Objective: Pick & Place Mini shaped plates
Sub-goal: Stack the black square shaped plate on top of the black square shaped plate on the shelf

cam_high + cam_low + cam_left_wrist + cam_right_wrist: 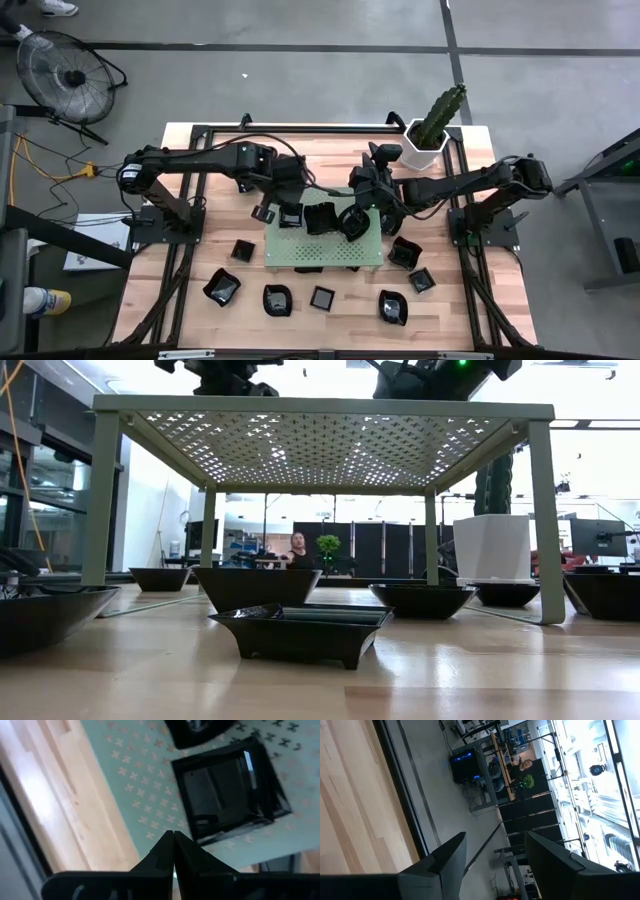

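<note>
Three black plates sit on the green board (322,250) at the table's middle: a square plate (290,215) at its 10 o'clock corner, a second plate (320,218) just beside it toward 12, and a round plate (354,222) at about 3 o'clock. The rest lie on the wooden table (200,320) around the board: one (265,212) at 10 o'clock off the board's corner, one (242,250) at 9, four (222,288) in a loose row from 7 to 5 o'clock, and three more (405,252) at 3 to 4.

The left gripper (292,196) hangs over the board's 10 o'clock corner; in the left wrist view its fingers (167,851) are pressed together, holding nothing, just above the square plate (227,795).

The right gripper (358,212) is behind the board, pointing away from the plates. Its fingers (447,857) stand well apart in the right wrist view, with only the room showing between them. They touch no plate.

A white pot (424,150) with a cactus stands at the table's 1 o'clock corner. A person (297,548) sits far behind the table.
</note>
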You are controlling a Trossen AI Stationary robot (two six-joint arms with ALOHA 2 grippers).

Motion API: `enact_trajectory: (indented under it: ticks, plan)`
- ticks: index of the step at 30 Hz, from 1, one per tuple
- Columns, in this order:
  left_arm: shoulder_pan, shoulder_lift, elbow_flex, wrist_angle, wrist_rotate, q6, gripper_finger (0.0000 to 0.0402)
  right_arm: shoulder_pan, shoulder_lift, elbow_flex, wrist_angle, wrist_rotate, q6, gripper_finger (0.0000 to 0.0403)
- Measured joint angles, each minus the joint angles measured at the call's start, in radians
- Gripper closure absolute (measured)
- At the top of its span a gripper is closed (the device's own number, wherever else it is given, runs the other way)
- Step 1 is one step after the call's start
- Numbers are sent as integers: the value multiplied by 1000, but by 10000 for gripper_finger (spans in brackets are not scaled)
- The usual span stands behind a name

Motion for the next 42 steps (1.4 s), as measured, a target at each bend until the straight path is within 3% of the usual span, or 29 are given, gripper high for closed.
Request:
enact_trajectory:
  ticks: [18,28,34,38,42]
  plan:
    - [0,0,-57,4,27,-3,401,0,0,0,0,0,0,206]
    - [0,0,-54,-1,-93,-25,401,0,0,0,0,0,0,206]
    - [0,0,-20,0,-40,-27,401,0,0,0,0,0,0,206]
    - [0,0,-13,-4,61,-27,401,0,0,0,0,0,0,206]
    - [-8,0,-13,-4,53,-29,401,0,0,0,0,0,1,206]
